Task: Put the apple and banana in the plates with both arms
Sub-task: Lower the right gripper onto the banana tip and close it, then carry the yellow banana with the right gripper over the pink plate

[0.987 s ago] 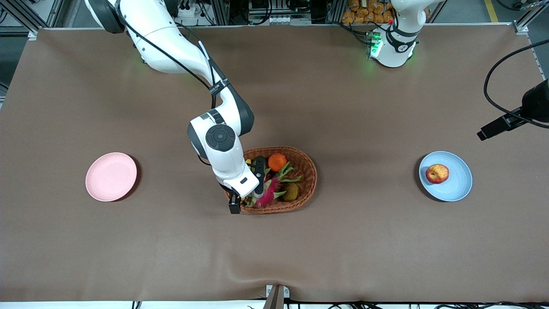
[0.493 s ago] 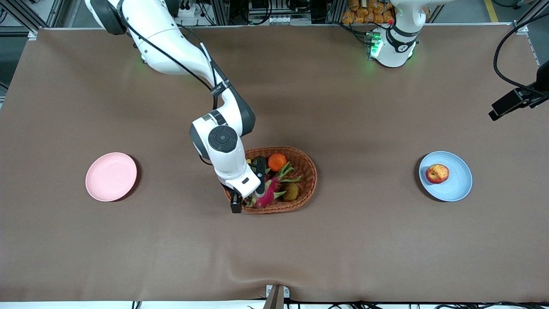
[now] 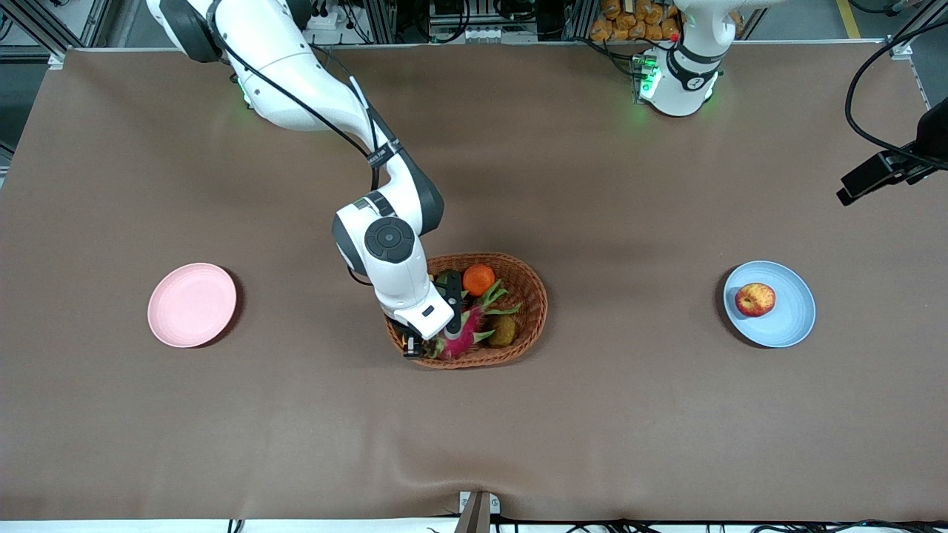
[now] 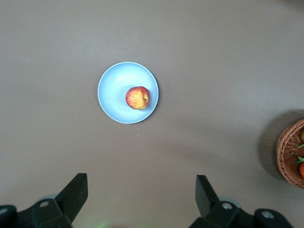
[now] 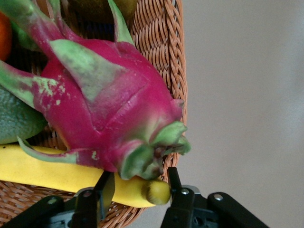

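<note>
The apple (image 3: 755,299) (image 4: 137,98) lies on the pale blue plate (image 3: 786,326) (image 4: 111,97) toward the left arm's end of the table. The pale pink plate (image 3: 191,304) sits bare toward the right arm's end. In the wicker basket the yellow banana (image 5: 66,175) lies partly under a dragon fruit. My right gripper (image 3: 413,346) (image 5: 140,179) reaches into the basket's rim, and its fingers are closing around the banana's dark-tipped end. High over the table, my left gripper (image 4: 141,179) is open and holds nothing, with the blue plate below it.
The oval brown basket (image 3: 537,296) (image 5: 161,47) stands mid-table. It holds a magenta dragon fruit (image 3: 463,333) (image 5: 109,104), an orange (image 3: 478,279) and a brownish fruit (image 3: 502,331). Brown cloth covers the table around both plates.
The right gripper has gone from open, with one finger outside the basket rim, to closing around the banana's end. The left hand has moved up and away from the blue plate.
</note>
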Controlling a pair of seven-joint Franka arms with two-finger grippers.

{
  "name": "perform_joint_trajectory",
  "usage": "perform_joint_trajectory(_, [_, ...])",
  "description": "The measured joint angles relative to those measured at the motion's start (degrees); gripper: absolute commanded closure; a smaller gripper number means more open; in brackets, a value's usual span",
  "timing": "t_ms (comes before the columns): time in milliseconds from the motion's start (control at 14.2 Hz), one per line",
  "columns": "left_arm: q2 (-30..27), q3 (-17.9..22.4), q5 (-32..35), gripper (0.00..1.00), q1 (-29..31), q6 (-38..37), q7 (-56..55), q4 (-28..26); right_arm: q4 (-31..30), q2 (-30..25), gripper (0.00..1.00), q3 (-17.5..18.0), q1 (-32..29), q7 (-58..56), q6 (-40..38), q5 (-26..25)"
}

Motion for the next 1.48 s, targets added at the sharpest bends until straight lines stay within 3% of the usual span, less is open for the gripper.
perform_joint_trajectory(141, [0.00, 0.01, 0.00, 0.00, 0.00, 0.00, 0.00, -0.19, 0.11, 0.00, 0.90, 0.00, 0.00, -0.01, 0.16, 0.00])
perform_joint_trajectory(282, [0.00, 0.03, 0.00, 0.00, 0.01, 0.00, 0.00, -0.25, 0.70, -0.01, 1.00, 0.12, 0.02, 0.03, 0.27, 0.00])
perform_joint_trajectory(916, [0.02, 0.36, -0.02, 0.00, 0.08, 0.63, 0.00, -0.45, 1.56, -0.82, 1.00, 0.72, 0.13, -0.28, -1.43, 0.00])
perform_joint_trajectory(1480, [0.29, 0.21, -0.05, 0.00, -0.16, 1.59, 0.00, -0.58, 2.43, -10.77, 1.00, 1.14, -0.65, -0.46, -19.38, 0.77])
